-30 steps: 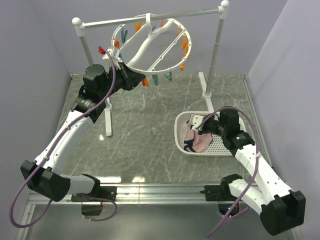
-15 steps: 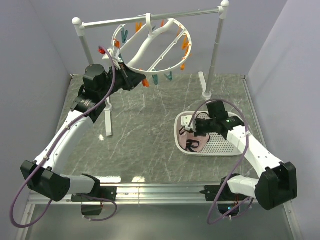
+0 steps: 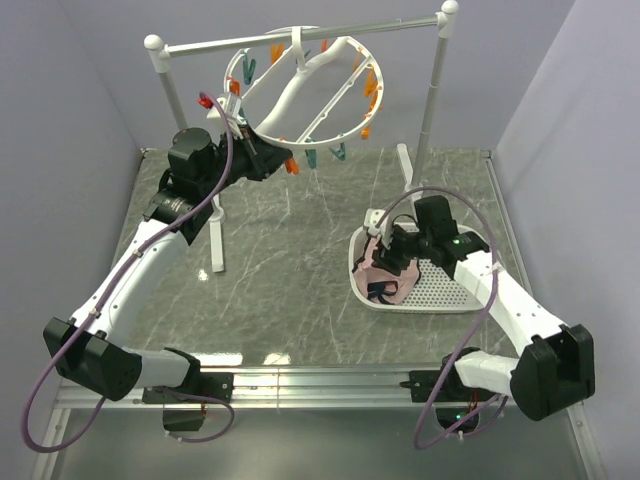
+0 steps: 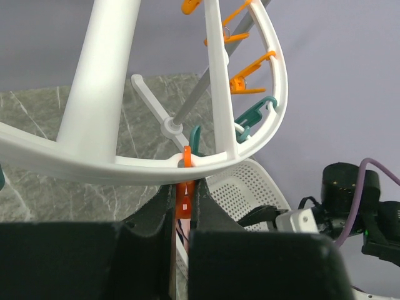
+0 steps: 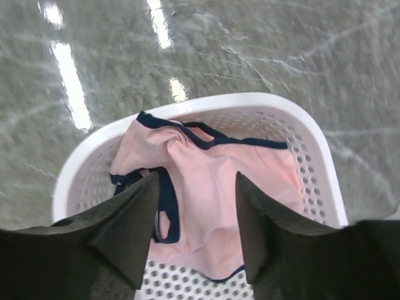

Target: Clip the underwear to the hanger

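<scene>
- Underwear (image 5: 215,178): a pink garment with dark edging, lying crumpled inside the white perforated basket (image 5: 250,100) at the right of the table (image 3: 290,260), well apart from the hanger.
- Hanger (image 3: 297,88): a white ring with spokes, hung by its hook from the rail stand (image 3: 210,44) at the back. Orange and teal clips dangle around its rim, and none of them holds fabric.
- Left tool (image 4: 182,209): raised to the lower rim of the ring, jaws drawn narrow around an orange clip (image 4: 185,201) that hangs there. Whether the clip's mouth is pressed open cannot be told.
- Right tool (image 5: 197,187): poised over the basket with jaws spread wide on either side of the bunched pink fabric, holding nothing. Whether the tips touch it cannot be told.
- Progress: early. One clip appears readied. The garment is not yet grasped, and lifting it, carrying it across and clipping it all remain.
</scene>
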